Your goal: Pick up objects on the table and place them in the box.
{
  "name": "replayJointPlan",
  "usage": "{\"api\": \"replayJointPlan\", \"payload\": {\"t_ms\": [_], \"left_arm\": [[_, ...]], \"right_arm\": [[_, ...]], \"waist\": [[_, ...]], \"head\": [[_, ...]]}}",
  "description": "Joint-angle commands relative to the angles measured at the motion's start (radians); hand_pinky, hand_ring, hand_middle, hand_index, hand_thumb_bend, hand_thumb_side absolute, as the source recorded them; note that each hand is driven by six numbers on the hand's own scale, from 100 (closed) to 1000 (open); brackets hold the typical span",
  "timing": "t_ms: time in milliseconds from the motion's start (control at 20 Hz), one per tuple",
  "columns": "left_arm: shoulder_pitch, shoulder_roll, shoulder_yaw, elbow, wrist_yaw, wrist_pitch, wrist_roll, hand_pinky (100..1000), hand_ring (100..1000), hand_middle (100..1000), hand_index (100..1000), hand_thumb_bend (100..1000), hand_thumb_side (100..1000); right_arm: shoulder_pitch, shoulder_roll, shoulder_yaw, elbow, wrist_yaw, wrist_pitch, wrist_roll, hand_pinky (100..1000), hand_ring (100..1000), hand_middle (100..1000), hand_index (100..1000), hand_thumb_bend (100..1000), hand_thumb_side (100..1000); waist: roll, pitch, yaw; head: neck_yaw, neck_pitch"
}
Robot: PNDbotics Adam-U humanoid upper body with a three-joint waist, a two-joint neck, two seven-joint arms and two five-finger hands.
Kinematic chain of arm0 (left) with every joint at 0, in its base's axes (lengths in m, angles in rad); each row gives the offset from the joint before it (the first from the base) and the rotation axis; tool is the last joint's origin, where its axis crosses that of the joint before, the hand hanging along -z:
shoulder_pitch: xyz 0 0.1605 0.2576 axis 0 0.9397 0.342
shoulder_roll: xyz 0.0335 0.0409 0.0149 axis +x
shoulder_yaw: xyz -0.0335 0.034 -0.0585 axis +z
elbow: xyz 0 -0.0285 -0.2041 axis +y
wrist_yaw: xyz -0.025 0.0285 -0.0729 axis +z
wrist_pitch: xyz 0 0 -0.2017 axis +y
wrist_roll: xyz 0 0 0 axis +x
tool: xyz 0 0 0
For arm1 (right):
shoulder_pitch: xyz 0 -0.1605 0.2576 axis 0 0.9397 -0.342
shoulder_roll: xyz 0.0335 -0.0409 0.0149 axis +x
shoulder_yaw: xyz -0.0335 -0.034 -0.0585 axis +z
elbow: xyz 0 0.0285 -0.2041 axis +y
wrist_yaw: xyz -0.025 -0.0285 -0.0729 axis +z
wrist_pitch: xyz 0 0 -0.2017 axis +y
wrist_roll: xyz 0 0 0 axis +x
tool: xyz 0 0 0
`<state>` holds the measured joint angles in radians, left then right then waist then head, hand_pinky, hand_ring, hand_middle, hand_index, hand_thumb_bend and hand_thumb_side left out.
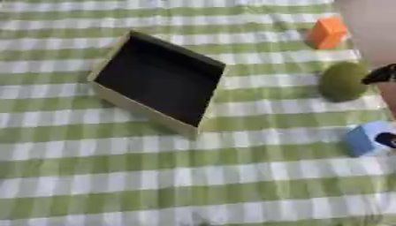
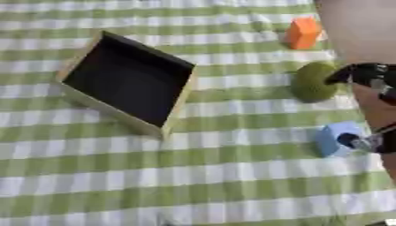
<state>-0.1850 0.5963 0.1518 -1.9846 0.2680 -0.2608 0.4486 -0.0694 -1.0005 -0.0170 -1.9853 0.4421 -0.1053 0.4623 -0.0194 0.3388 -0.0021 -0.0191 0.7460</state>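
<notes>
An open box point(image 1: 203, 120) with pale walls and a dark, empty inside lies tilted at the left centre of the checked cloth. At the far right stands an orange block point(image 2: 302, 32). Below it sits a round olive-green object point(image 2: 312, 82), and lower still a light blue cube point(image 2: 334, 138). My right hand point(image 2: 370, 74) comes in from the right edge, open and spread. One dark finger point(image 2: 346, 73) reaches the green object's upper right side. Another dark fingertip point(image 2: 350, 141) lies against the blue cube's right face. My left hand shows in neither view.
The green-and-white checked cloth point(image 1: 154, 176) covers the table. Its right edge runs just past the three objects, with a bare tan surface point(image 2: 356, 26) beyond it. Open cloth stretches between the box and the objects and across the whole front.
</notes>
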Motion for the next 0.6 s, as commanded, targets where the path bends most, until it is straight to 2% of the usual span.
{"api": "replayJointPlan", "payload": {"t_ms": [50, 600], "left_arm": [[-0.002, 0.015, 0.007, -0.015, 0.003, 0.001, 0.002, 813, 801, 845, 859, 192, 824], [0.0, 0.015, 0.005, -0.015, 0.004, 0.003, 0.001, 813, 802, 845, 858, 191, 826]], "right_arm": [[0.001, -0.045, -0.007, -0.015, 0.008, 0.004, 0.015, 923, 945, 868, 918, 480, 170], [0.027, -0.038, -0.015, -0.014, 0.023, 0.024, 0.043, 925, 953, 876, 918, 489, 189]], "waist": [[0.012, -0.033, -0.002], [0.013, -0.032, -0.005]], "head": [[-0.001, 0.003], [0.003, 0.001]]}}
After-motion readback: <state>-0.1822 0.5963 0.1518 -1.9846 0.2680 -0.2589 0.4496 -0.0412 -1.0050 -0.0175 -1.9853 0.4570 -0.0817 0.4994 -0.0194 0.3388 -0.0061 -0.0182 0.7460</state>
